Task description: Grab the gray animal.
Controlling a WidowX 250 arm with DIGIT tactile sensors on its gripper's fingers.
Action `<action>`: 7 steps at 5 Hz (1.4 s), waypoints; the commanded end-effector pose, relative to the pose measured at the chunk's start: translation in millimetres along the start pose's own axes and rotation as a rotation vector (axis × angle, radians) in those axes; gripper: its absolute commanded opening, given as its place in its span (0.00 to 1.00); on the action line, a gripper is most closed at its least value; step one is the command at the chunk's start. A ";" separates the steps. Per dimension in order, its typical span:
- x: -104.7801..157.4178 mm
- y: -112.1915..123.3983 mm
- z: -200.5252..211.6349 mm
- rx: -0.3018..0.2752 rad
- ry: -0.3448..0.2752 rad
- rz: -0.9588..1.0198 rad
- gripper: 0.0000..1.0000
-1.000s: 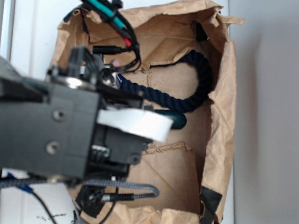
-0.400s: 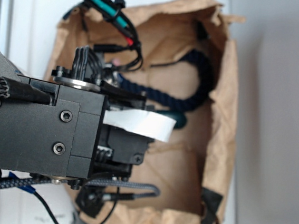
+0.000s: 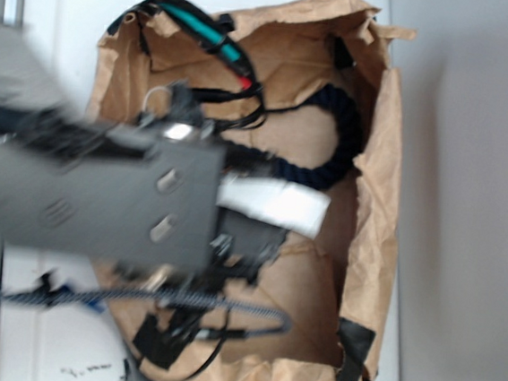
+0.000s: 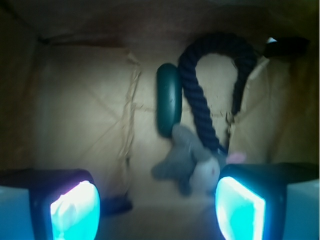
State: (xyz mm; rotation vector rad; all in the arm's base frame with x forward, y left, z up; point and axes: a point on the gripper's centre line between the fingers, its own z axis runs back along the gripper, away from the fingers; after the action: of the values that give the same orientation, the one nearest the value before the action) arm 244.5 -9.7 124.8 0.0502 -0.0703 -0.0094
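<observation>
**Wrist view: jaws wide, toy off-centre to the right**

Wrist view shows the gripper (image 4: 157, 210) spread wide with nothing between its pads (image 4: 75, 212). I see the gray animal (image 4: 187, 162) lying on the floor of the paper bag (image 4: 80, 115), nearer the right pad than the left, touching the lower end of the green oblong (image 4: 168, 100) and just beside the navy rope (image 4: 200, 110).

Risks I judge from here:
- Descending straight could land the right pad on the toy instead of beside it.
- Closing could catch the twisted rope along with the soft plush.
- The crumpled, creased paper walls could snag the arm.

The toy looks fuzzy and limp; the oblong looks smooth and rigid. Exterior view hides the toy behind the arm (image 3: 92, 193).
</observation>
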 end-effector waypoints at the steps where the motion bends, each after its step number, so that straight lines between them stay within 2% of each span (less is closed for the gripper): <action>1: 41.8 4.4 -9.4 0.029 -0.002 0.048 1.00; 2: 29.9 9.1 -3.2 0.011 -0.043 0.017 1.00; 3: 15.6 11.7 -18.7 0.053 -0.064 -0.025 1.00; 4: -6.6 17.1 -44.7 0.120 -0.125 -0.088 1.00; 6: -14.6 19.9 -72.9 0.209 -0.113 -0.119 1.00; 7: -19.2 29.3 -67.9 0.182 -0.094 -0.140 1.00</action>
State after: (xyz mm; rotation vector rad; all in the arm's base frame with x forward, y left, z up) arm 224.4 18.0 46.7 0.2332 -0.1117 -0.1642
